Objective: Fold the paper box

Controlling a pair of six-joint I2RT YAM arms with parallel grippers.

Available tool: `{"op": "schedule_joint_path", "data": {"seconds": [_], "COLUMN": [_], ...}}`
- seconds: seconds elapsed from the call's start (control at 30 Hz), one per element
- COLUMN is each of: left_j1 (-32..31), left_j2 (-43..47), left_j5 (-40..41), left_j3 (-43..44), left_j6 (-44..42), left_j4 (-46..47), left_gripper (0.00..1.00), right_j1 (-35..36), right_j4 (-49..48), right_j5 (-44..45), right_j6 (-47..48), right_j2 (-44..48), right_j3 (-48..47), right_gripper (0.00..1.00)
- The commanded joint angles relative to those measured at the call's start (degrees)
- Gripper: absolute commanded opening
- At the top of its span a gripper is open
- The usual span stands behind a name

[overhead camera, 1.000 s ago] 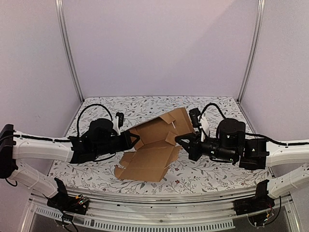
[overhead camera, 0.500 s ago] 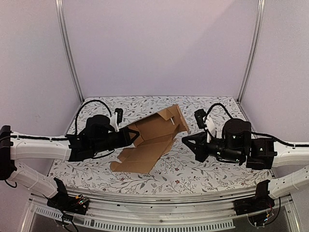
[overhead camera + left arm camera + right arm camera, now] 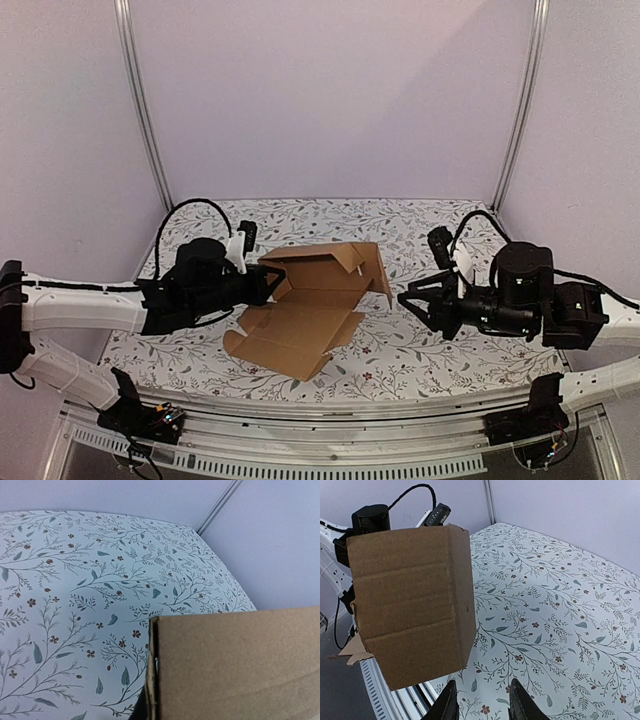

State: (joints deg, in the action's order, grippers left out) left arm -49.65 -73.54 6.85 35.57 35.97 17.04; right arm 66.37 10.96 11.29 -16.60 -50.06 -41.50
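The paper box (image 3: 312,305) is held up over the middle of the floral surface (image 3: 425,352). Its near panels hang down, while its far panels stand up in a partly formed shell with an end flap hanging at the right. The left hand (image 3: 268,284) is clamped on the box's left edge, and in the left wrist view brown cardboard (image 3: 235,665) fills the lower right, hiding the fingers. A second ago the right hand (image 3: 408,299) was right at the box's right side. It has since drawn back to the right and is now well clear of the cardboard, fingers apart with nothing between them (image 3: 482,705). The raised panels, which then leaned up towards the back right, now sit lower and more level. From the right wrist the box (image 3: 412,605) shows as a creased upright wall.
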Motion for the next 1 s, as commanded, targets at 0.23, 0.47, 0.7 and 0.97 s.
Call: {"op": "schedule_joint_path", "data": {"seconds": [0.23, 0.47, 0.7, 0.97], "left_j1": [1.04, 1.04, 1.04, 1.04], "left_j2": [2.61, 2.23, 2.71, 3.83], "left_j5": [0.35, -0.33, -2.60, -3.68], "left_j3": [-1.07, -1.81, -2.71, -4.02], "left_j6": [-9.94, -10.15, -10.35, -11.47], "left_j4": [0.39, 1.08, 2.69, 4.46], "left_gripper": [0.00, 0.00, 0.00, 0.00], "right_j1": [0.42, 0.37, 0.35, 0.35], "right_j4": [5.73, 4.32, 2.33, -1.36], "right_j5": [-7.04, -10.66, -15.87, -19.95], "right_j6": [3.49, 3.66, 3.94, 2.86], "right_j2": [-1.07, -6.09, -9.28, -12.34], "right_j3": [-6.39, -9.03, -10.42, -10.84], "right_gripper": [0.44, 0.45, 0.44, 0.38]}}
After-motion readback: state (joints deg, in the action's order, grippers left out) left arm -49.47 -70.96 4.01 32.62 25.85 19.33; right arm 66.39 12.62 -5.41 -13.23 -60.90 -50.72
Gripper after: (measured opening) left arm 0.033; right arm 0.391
